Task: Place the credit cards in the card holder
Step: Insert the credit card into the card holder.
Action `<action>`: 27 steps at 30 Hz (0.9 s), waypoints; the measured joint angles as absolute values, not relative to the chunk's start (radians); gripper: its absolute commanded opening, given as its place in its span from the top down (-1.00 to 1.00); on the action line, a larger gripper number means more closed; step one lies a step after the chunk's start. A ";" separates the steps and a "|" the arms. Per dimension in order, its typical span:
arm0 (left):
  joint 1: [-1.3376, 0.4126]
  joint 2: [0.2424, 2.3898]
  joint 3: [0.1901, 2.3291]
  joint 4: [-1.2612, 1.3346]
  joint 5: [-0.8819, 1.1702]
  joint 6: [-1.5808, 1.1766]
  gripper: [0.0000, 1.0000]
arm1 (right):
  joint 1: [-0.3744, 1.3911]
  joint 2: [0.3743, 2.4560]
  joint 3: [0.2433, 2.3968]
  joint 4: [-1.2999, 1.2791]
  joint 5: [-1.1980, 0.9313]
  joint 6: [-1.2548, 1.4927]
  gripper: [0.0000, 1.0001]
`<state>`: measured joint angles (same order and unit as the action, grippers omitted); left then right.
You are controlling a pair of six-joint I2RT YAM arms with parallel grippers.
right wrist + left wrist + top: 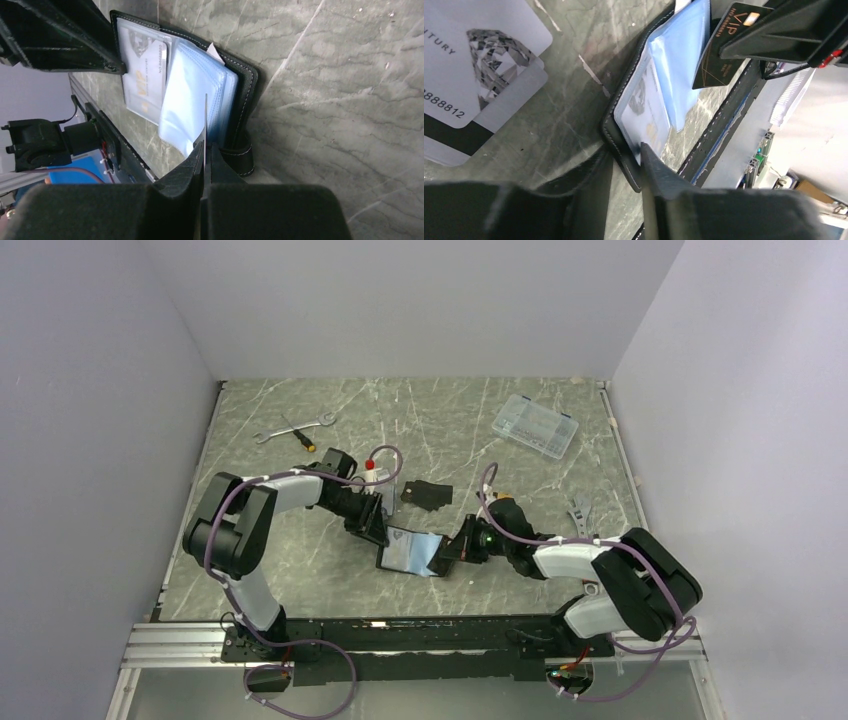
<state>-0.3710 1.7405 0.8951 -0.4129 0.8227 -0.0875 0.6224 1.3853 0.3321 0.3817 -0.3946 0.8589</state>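
The black card holder [408,550] lies open on the table between my grippers, its pale blue sleeves [192,95] fanned up. One sleeve holds a pale card [145,75]. My right gripper [206,145] is shut on a thin dark card seen edge-on [205,120]. In the left wrist view this card [719,55] is black with gold "VIP" lettering, its lower edge at the sleeves. My left gripper [624,160] is closing on the holder's stitched cover edge [616,140]. Two white-grey cards [474,55], one with a black stripe, lie on the table beside the holder.
A flat black piece [428,494] lies just behind the holder. A wrench [290,425] and a screwdriver [300,437] lie at the back left, a clear plastic box [535,425] at the back right, and another wrench [580,512] near the right arm.
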 measured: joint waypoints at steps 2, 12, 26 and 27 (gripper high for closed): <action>-0.371 1.753 0.903 -0.429 0.816 -0.082 0.83 | 0.622 1.378 0.324 0.387 -0.403 0.868 1.00; -0.375 1.765 0.923 -0.470 0.777 -0.059 1.00 | 0.596 1.229 0.323 0.274 -0.401 0.841 1.00; -0.386 1.736 0.922 -0.476 0.762 -0.046 1.00 | 0.587 1.268 0.322 0.284 -0.405 0.842 1.00; -0.386 1.734 0.922 -0.476 0.762 -0.046 1.00 | 0.587 1.274 0.322 0.290 -0.406 0.846 1.00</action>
